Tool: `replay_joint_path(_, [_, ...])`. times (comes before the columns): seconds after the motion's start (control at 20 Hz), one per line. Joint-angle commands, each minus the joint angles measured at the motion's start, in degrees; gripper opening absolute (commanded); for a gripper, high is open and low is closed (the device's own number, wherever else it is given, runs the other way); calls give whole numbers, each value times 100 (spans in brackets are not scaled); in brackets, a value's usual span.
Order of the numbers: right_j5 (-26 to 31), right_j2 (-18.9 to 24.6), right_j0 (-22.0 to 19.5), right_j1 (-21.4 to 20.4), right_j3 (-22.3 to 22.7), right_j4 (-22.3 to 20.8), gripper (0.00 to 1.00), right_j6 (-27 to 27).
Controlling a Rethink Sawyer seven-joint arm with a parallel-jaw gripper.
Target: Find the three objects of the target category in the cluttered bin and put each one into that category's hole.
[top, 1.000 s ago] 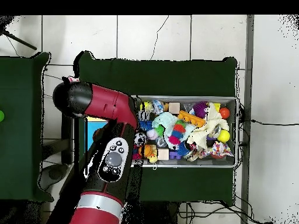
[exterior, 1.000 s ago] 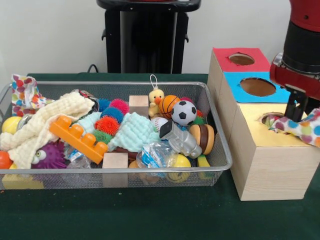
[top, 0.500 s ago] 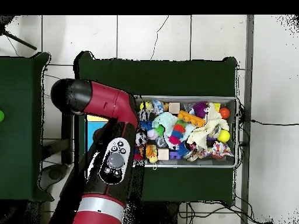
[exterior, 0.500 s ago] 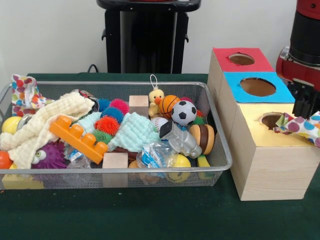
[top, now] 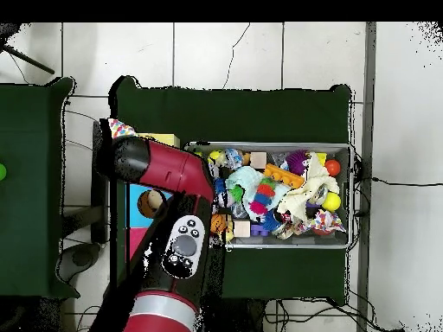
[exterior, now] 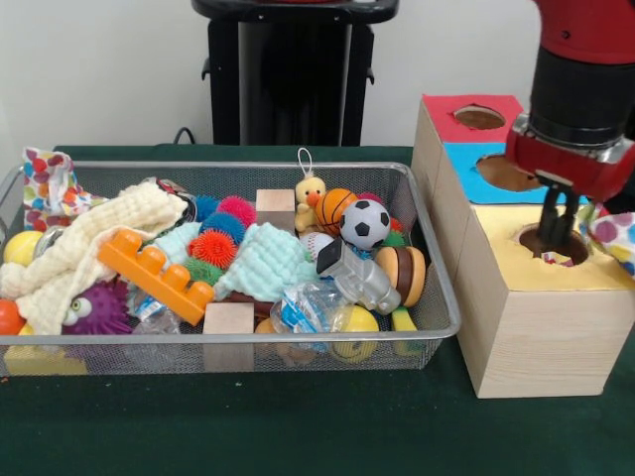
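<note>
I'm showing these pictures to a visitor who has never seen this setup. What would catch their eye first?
Probably the red and black arm, its gripper dipping into the hole of the yellow-topped box, with a spotted cloth at the picture's right edge. Next, the wire basket crammed with toys, notably an orange brick and a small soccer ball.

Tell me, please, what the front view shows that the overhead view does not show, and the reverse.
Only the front view shows the hand, lowered at the hole in the yellow box top; its fingers are closed together. It also shows the red box top with its hole.

Only the overhead view shows the white tiled floor and the arm's whole upper side, which covers the hand.

Both show the wire bin full of toys, the dotted cloth beside the yellow box, and the blue box top.
</note>
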Motion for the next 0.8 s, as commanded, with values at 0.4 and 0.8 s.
replay_joint_path(0.4, [-845,1098,-476,-241,1531,-1013,0,-407])
replay_joint_path(0.8, [-830,1220,-544,-319,1569,-1328,0,-221])
